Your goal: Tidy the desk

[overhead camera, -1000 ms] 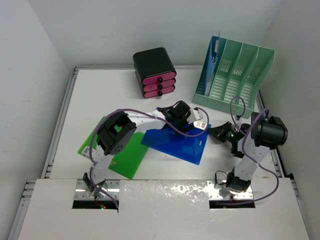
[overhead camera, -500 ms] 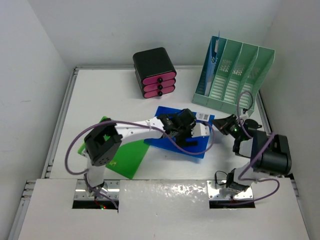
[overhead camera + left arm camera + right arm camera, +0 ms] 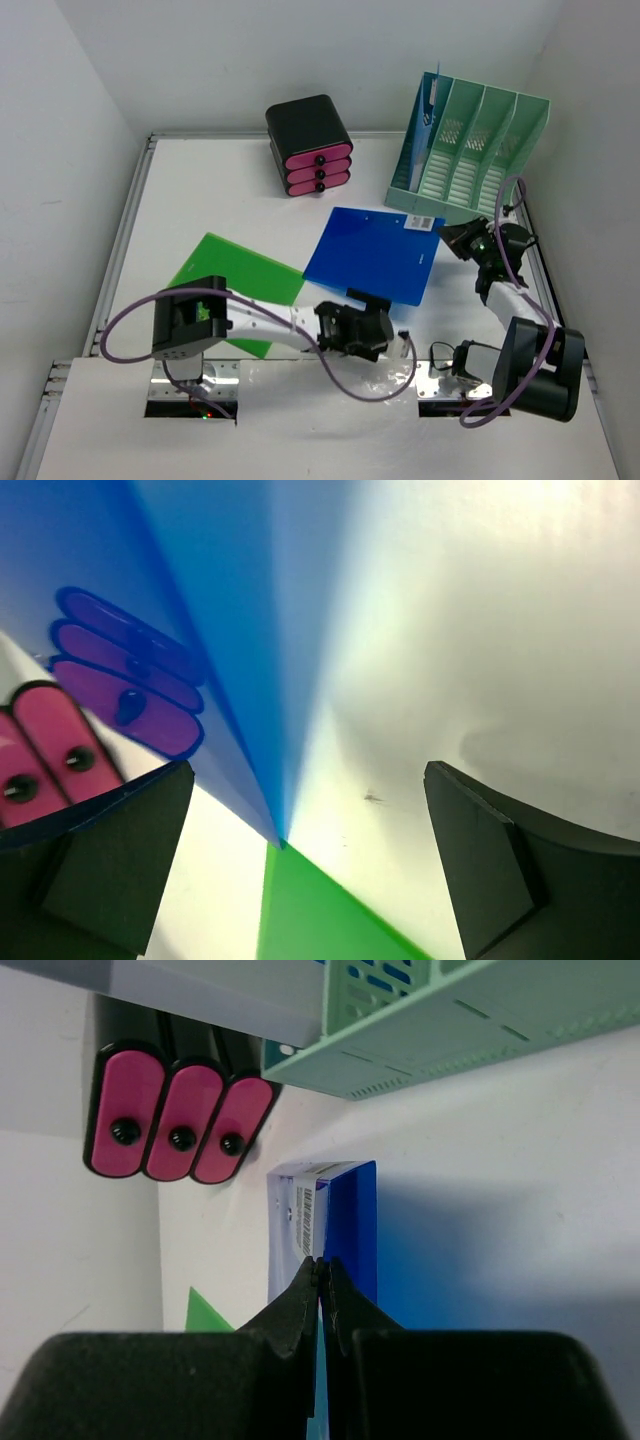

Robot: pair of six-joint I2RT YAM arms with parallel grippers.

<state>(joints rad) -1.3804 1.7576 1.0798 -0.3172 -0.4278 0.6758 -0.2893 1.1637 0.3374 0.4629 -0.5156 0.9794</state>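
I am watching the left gripper (image 3: 308,780) hanging spread as wide as it goes, gripping nothing, low over the near part of the desk (image 3: 200,190), which is stretching away beneath both arms. Just ahead of it, the blue folder (image 3: 372,255) is meeting the green folder (image 3: 235,285) corner to corner. The right gripper (image 3: 320,1263) is sitting pinched fully together at the blue folder's labelled corner, though I cannot tell whether the sheet is caught. The mint file rack (image 3: 470,150) is crowding it from just behind, and the black drawer unit (image 3: 310,145) is standing well apart.
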